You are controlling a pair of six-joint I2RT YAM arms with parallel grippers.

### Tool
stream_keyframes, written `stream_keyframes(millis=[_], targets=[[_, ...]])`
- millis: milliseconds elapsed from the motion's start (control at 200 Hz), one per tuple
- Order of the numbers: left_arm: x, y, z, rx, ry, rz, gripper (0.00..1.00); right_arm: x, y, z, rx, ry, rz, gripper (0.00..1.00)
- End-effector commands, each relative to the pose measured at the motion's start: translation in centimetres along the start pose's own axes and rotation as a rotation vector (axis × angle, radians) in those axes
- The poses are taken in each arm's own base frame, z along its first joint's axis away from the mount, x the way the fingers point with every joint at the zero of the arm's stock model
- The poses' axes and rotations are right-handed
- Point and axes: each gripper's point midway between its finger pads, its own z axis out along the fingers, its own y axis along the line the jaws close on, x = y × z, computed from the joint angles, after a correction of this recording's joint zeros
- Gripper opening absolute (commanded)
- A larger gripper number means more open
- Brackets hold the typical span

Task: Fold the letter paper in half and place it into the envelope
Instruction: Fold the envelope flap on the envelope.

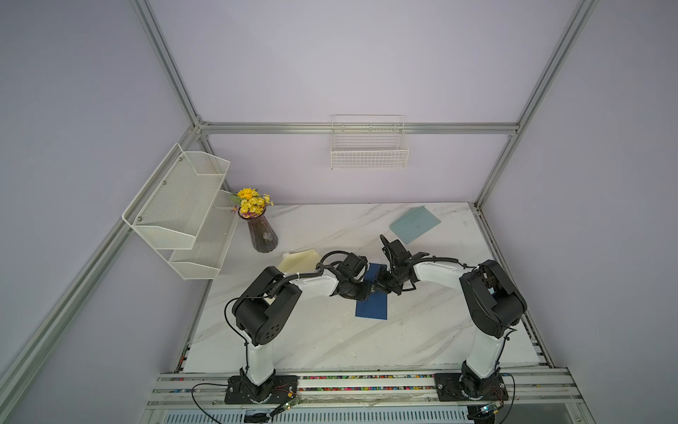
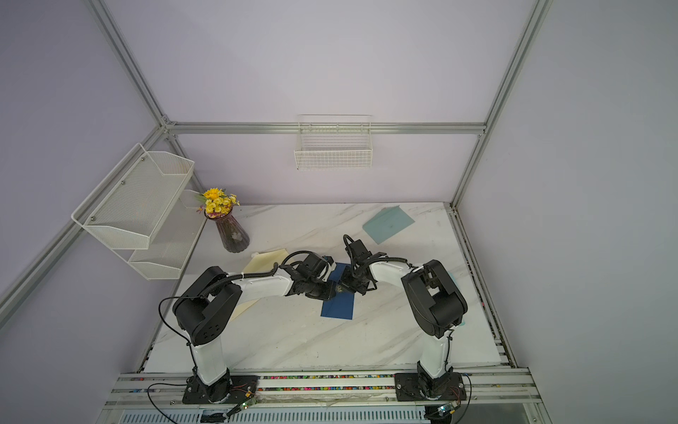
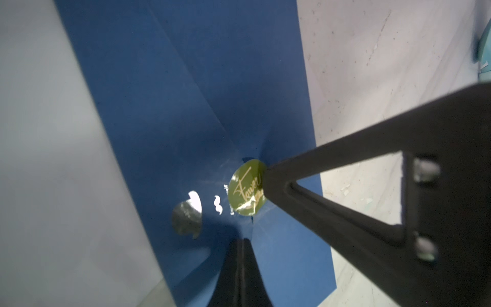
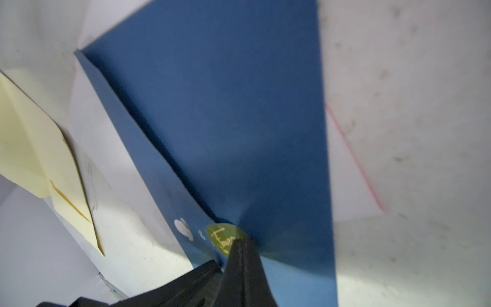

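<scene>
Both empty and pinched closed, your left gripper [image 3: 243, 240] and right gripper [image 4: 239, 243] meet by the gold sticker [image 3: 247, 188] on the dark blue envelope [image 1: 372, 306]. It lies mid-table, long axis near-to-far. The cream paper [image 1: 299, 261], likely the letter, lies left, nearer your left arm.

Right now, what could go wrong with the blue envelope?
1. The left gripper and right gripper, both shut, meet at the gold sticker; they might bump each other.
2. Pushing there could slide or crumple the blue envelope.
</scene>
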Motion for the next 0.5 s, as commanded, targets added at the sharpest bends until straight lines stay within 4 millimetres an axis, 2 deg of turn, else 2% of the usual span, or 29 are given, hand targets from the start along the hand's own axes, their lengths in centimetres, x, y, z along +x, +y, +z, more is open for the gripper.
stream_keyframes(millis=[0, 255, 495], targets=[[2.5, 2.1, 0.8, -0.092, 0.109, -0.010, 0.00, 1.0, -6.0, 0.5, 0.232, 0.004, 0.053, 0.00], [0.7, 1.1, 0.7, -0.086, 0.094, -0.002, 0.00, 1.1, -6.4, -0.4, 0.264, 0.006, 0.057, 0.00], [-1.1, 0.4, 1.0, -0.089, 0.084, -0.006, 0.00, 3.0, -7.1, 0.0, 0.227, 0.073, 0.110, 0.00]])
